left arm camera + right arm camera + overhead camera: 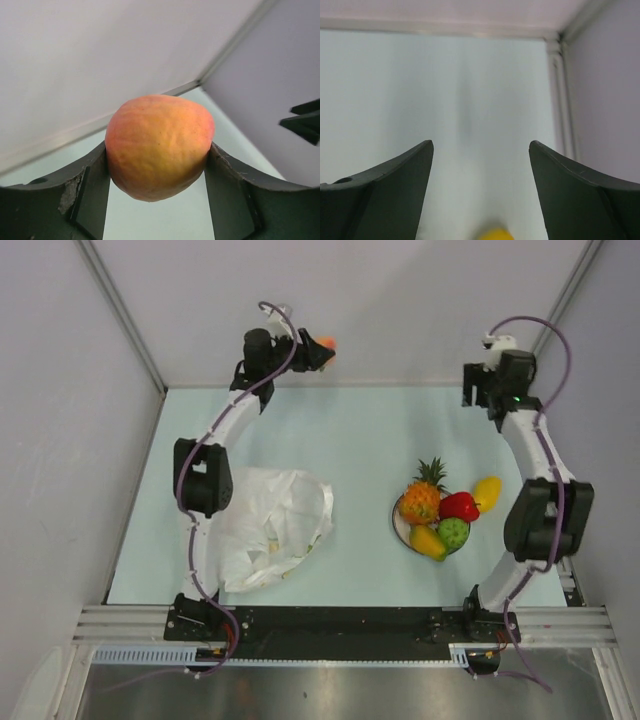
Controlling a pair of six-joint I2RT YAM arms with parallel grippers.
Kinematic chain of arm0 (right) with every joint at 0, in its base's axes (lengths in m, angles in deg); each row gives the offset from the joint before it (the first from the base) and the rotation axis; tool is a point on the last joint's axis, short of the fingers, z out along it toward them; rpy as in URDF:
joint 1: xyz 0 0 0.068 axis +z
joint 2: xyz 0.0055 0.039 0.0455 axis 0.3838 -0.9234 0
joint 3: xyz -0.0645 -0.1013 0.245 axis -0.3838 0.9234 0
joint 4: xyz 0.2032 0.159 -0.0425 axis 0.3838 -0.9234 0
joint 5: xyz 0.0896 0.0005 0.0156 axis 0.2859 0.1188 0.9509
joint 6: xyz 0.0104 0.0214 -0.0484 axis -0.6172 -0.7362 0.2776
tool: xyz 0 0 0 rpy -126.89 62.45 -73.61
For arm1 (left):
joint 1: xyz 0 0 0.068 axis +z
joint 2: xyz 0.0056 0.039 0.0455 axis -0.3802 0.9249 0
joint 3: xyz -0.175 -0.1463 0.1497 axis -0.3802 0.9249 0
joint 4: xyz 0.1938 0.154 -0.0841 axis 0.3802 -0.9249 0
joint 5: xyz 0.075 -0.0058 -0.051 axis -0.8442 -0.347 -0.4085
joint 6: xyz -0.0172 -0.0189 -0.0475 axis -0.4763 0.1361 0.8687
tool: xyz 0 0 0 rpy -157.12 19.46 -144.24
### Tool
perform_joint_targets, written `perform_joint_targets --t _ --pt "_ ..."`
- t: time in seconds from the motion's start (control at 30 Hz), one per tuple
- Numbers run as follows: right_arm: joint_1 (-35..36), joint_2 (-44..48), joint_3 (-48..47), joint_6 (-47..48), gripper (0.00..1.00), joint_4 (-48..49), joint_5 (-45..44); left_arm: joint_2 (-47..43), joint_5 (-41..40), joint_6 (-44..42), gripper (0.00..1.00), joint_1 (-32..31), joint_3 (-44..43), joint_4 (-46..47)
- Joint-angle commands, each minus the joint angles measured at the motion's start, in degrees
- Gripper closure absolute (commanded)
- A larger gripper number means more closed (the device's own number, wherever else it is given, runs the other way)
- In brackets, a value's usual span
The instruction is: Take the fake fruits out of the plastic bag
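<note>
One peach (159,147) in left jaws, right jaws wide

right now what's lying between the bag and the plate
Nothing: in the top view, the table between the bag and the plate is bare.

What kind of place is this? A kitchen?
Probably a robot test booth, not a kitchen: left arm and right arm bolted at the table edge, plain walls all round, plastic fruits on a plate, a peach in the left gripper.
</note>
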Motion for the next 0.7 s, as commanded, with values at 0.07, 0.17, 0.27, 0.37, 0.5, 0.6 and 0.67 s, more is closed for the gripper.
perform_joint_targets --t 0.07,0.17,0.27,0.37,0.5,0.6,0.67 --pt "-12.19 15.18 13.0 4.62 0.16 -19.66 6.85 -12.81 22.53 0.16 1.0 -1.6 4.33 0.91" --pt "-17.64 18.35 15.82 5.76 0.16 -28.0 11.33 -17.64 26.77 -1.68 1.0 -4.06 8.72 -3.91" --pt "-22.22 20.38 20.21 7.52 0.16 -30.4 14.32 -22.83 26.7 -4.85 1.0 -6.87 15.05 -6.21" --pt "-25.65 20.12 24.08 7.52 0.15 -28.48 18.89 -26.52 25.29 -8.1 1.0 -9.69 19.64 -7.18" --pt "-27.77 16.44 24.97 3.93 0.12 -24.08 23.63 -27.93 23.8 -9.86 1.0 -12.77 18.94 -10.17" --pt "-27.87 13.97 24.97 -0.99 0.08 -20.48 26.89 -28.72 23.8 -13.19 1.0 -14.26 18.32 -15.09" --pt "-27.43 11.07 24.88 -4.41 0.07 -18.37 28.38 -29.43 23.18 -16.62 1.0 -15.4 19.72 -17.46"
